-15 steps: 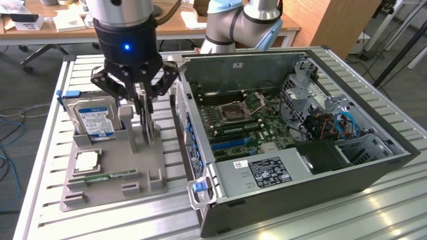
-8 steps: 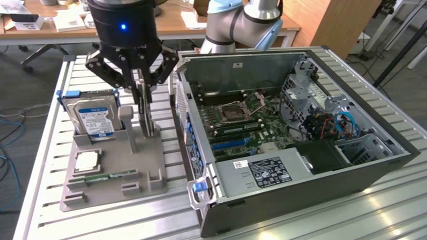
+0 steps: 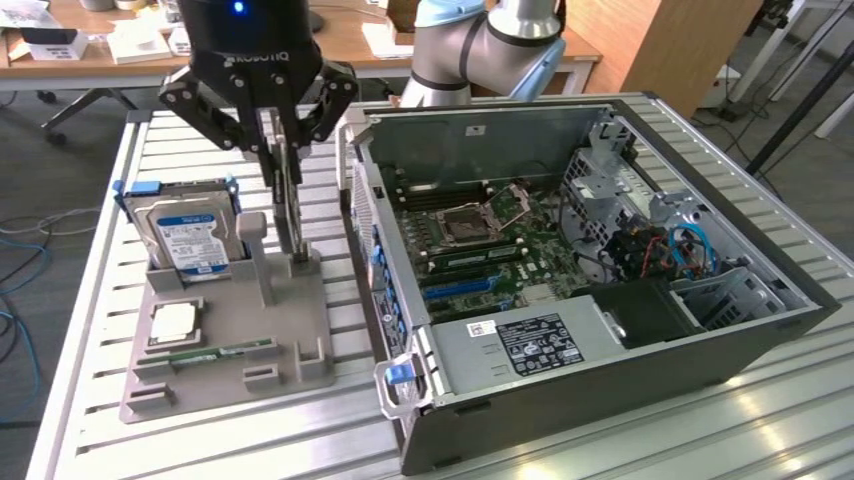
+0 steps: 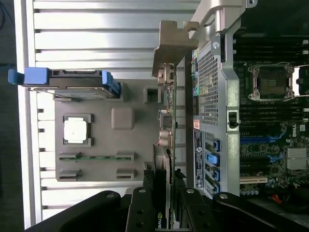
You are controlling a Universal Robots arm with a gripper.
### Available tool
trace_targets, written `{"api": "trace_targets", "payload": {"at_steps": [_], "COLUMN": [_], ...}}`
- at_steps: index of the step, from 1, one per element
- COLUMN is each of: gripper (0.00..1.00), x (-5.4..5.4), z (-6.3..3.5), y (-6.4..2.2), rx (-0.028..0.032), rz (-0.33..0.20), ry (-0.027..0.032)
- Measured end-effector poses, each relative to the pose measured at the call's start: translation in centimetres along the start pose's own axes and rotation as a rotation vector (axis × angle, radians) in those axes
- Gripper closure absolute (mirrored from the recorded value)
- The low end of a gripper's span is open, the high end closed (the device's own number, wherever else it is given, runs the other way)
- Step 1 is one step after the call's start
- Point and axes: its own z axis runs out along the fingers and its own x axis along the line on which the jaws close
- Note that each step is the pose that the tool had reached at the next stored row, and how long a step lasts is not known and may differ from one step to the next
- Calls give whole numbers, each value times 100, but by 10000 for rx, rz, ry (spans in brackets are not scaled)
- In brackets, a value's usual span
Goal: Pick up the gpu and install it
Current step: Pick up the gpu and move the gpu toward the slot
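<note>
The gpu (image 3: 284, 200) is a thin dark card standing upright, seen edge-on over the grey holder tray (image 3: 267, 330). My gripper (image 3: 282, 150) comes down from above and is shut on its top edge, one finger on each flat side. Its lower end is level with the tray's rear slot; I cannot tell whether it has come out of the slot. In the wrist view, the gpu (image 4: 170, 111) runs away from my gripper (image 4: 164, 205), its silver bracket (image 4: 171, 46) at the far end. The open computer case (image 3: 601, 370) lies just beside it, with the motherboard (image 3: 481, 240) exposed.
On the tray stand a hard drive (image 3: 187, 235) with blue clips, a processor chip (image 3: 174, 322) and a green memory stick (image 3: 214, 352). The case's rear wall (image 4: 212, 96) rises close to the card. Blue expansion slots (image 3: 461, 285) lie on the board. The arm's body (image 3: 467, 50) is behind the case.
</note>
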Motion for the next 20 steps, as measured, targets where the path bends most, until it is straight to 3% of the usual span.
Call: {"api": "trace_targets", "payload": {"at_steps": [10,20], "gripper": [74,74], "x": [-10,-57], "z": [-227,-234], "y": [10,13], "rx": [-1,0], "rz": [-5,-5], "ry": [-1,1]}}
